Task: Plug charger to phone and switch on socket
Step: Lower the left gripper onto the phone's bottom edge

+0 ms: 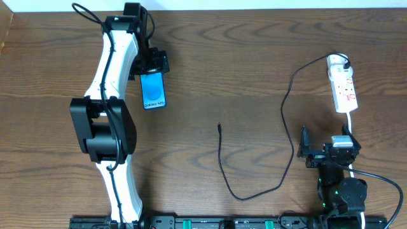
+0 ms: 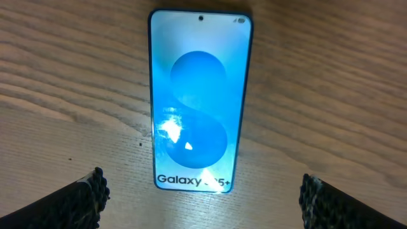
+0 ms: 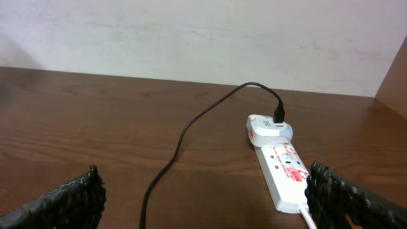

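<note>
The left gripper (image 2: 203, 191) stands wide open and holds nothing. In its wrist view its two dark, ribbed fingers (image 2: 82, 197) fill the lower corners of the frame, well apart. Just above the gap between them lies the phone (image 2: 200, 95), flat on the wooden table (image 2: 63, 76). Its screen faces up, glowing blue with a lighter rounded shape and the words "Galaxy S25+" along its lower edge — neither finger touches it. In the overhead view the phone sits in the upper left of the frame, just beside the gripper at the end of the white and black left arm (image 1: 105, 89).

The right gripper (image 3: 205, 184) is also spread wide and empty, its fingers showing in the lower corners of its wrist view. Ahead of it, at the right of that frame, lies the socket (image 3: 287, 175), a white strip with red marks on top. At its far end a white adapter (image 3: 267, 127) carries the black plug (image 3: 278, 116) of the charger (image 3: 184, 133), whose thin cable arcs up and then runs down to the lower middle of the frame. Whether a switch is on cannot be told.

Overhead, the strip lies at the upper right. The cable loops through the lower middle and ends in its connector tip (image 1: 219, 126) near the centre — well apart from the phone. The socket's white cord (image 1: 351, 124) leads down toward the right gripper.
</note>
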Tool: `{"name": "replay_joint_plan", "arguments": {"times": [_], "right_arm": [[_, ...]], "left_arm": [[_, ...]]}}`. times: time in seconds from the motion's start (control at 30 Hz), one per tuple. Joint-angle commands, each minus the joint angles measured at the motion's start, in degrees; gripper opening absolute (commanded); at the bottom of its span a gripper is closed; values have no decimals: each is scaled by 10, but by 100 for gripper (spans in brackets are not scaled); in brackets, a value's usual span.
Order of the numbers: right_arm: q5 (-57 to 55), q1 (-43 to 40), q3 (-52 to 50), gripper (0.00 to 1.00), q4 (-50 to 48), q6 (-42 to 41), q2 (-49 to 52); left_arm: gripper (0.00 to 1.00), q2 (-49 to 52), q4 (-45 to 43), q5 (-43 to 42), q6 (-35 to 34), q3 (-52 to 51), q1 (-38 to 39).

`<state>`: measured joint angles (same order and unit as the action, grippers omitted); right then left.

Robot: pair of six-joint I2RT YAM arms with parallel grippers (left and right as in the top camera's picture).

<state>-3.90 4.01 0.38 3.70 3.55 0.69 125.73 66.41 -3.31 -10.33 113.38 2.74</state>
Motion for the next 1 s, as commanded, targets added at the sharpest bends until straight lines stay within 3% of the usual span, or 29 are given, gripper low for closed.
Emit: {"name": "replay_joint_plan", "arguments": {"times": [0.0, 0.97], "right_arm": [[-5, 2, -1, 99, 2, -3, -3], [-5, 2, -1, 99, 2, -3, -3]], "left_arm": [[98, -4, -7, 14, 13, -17, 1], [98, 71, -42, 14, 2, -30, 1]]}}
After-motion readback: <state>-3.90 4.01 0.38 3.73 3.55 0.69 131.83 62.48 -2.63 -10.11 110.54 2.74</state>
